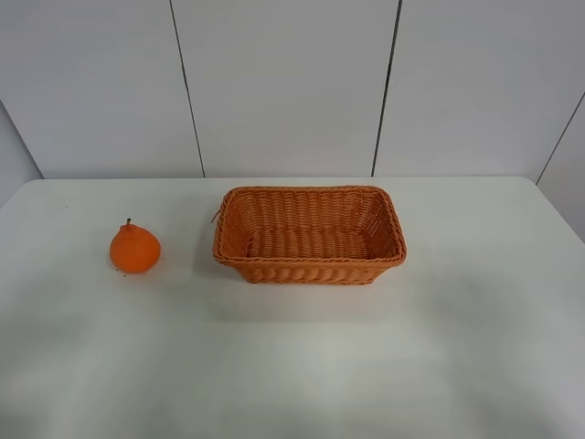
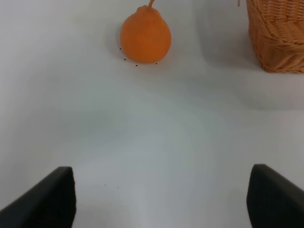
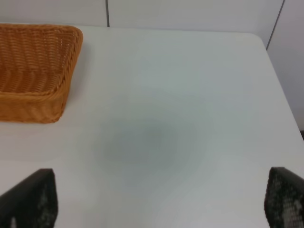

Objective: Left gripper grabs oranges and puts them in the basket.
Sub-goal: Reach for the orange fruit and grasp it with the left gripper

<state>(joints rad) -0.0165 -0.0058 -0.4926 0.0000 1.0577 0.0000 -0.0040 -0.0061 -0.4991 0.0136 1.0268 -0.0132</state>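
One orange (image 1: 135, 249) with a knobby top and dark stem sits upright on the white table (image 1: 292, 366), left of the wicker basket (image 1: 309, 235). The basket holds nothing. In the left wrist view the orange (image 2: 145, 37) lies well ahead of my left gripper (image 2: 161, 199), whose two black fingers (image 2: 45, 202) stand wide apart with nothing between them; the basket's corner (image 2: 278, 33) shows beside it. My right gripper (image 3: 159, 202) is also open and empty, with the basket (image 3: 33, 71) ahead to one side. Neither gripper shows in the exterior high view.
White wall panels (image 1: 283, 82) stand behind the table. The table's right edge (image 3: 285, 95) shows in the right wrist view.
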